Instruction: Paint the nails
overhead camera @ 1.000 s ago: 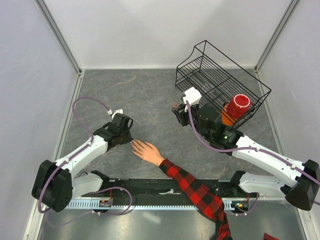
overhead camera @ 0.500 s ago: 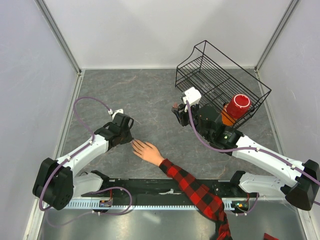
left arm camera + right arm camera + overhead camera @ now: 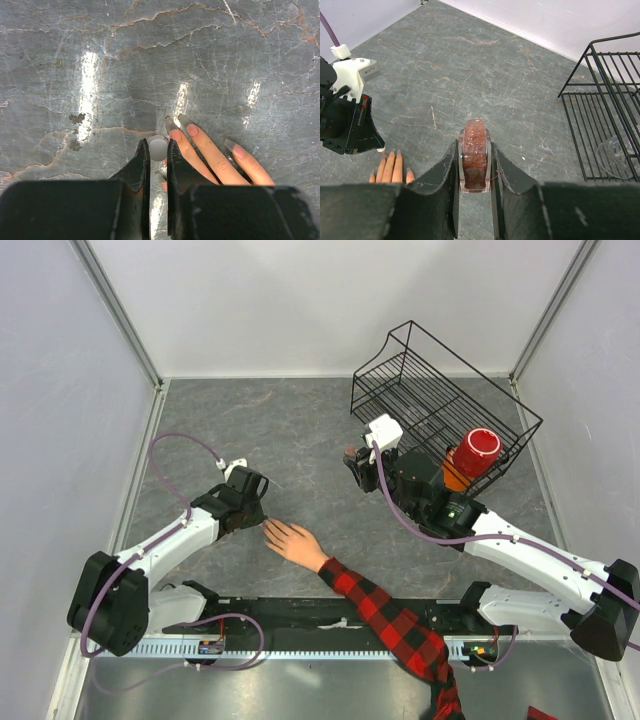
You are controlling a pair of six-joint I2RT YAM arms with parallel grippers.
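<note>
Little is being changed against the frame a second ago: only the left arm's shoulder is being swung slightly toward the centre of the overhead view. The left end effector (image 3: 260,521) is being kept at the fingertips of the hand (image 3: 292,542), left of centre. Its jaws are being held narrow on a small whitish round piece (image 3: 158,148), just beside the nails (image 3: 184,120) lying on the desk (image 3: 290,430). The right end effector (image 3: 473,146) is being kept clamped on the dark red bottle (image 3: 474,155), unmoved. A wire basket (image 3: 440,400) with a red cup (image 3: 478,450) is being shown at upper right, well apart. Whether the round piece is touching a nail cannot be told. The plaid sleeve (image 3: 390,620) is being cut off at the bottom edge.
</note>
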